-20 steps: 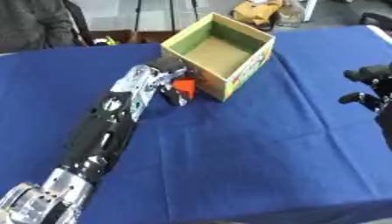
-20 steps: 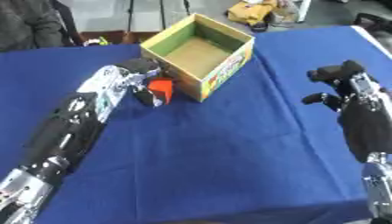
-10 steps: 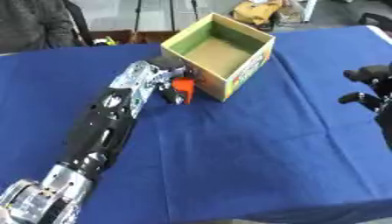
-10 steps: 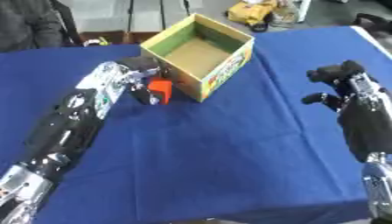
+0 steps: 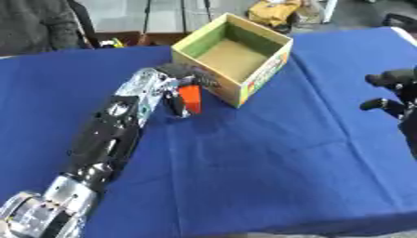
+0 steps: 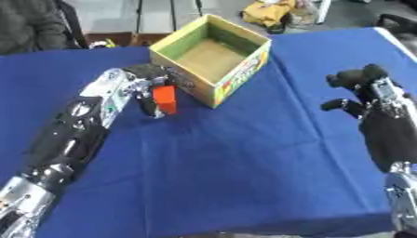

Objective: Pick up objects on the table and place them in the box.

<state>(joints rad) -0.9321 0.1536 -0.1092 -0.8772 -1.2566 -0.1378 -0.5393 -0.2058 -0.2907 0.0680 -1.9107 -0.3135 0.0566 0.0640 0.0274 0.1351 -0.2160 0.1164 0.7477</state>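
Observation:
An open cardboard box with green inner walls and an empty brown floor stands at the back middle of the blue table. My left hand is stretched out to the box's near left corner, its fingers curled round a small orange block held just beside the box wall. My right hand hovers at the right side, well away from the box, fingers curled with nothing in them.
The blue cloth table spreads toward me. A yellow object lies on the floor behind the box. A seated person in dark clothes is at the far left, off the table.
My left hand has closed round the orange block, which has shifted slightly away from the box. The right hand has stayed in place.

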